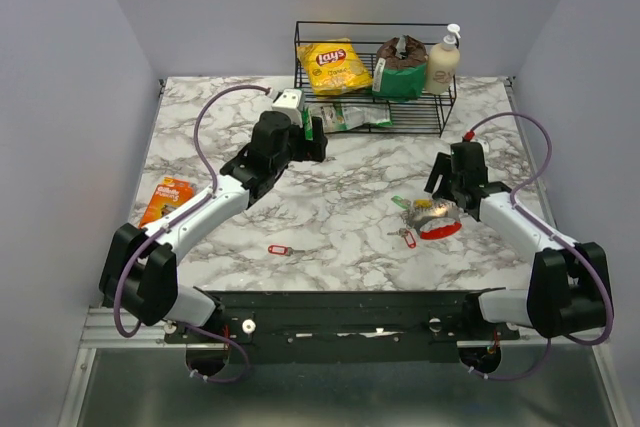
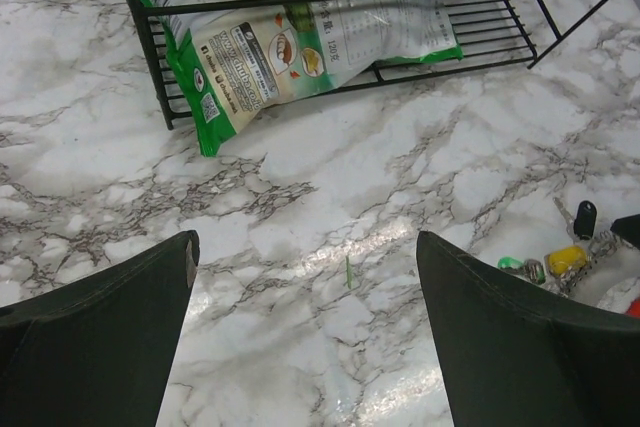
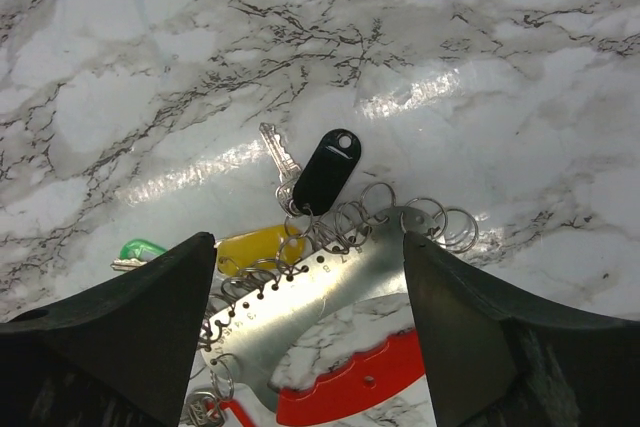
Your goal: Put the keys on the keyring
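Yellow chip bag [image 1: 335, 65] in the wire rack [image 1: 375, 24] is showing the red-and-white "Lay's" logo, the one brand reading clearly. Orange pack [image 1: 166, 197] by the table's left edge is carrying a white wordmark at top, too small to read. Green-and-white packet [image 2: 290, 52], low at the rack's front, is showing a QR code [image 2: 209, 106] near its front end, plus round pics & dense small print; chars aren't resolving. Pump bottle [image 1: 443, 63] label: illegible. Plastic tags on the keys [image 3: 322, 172] are showing plain faces, no legible txt.
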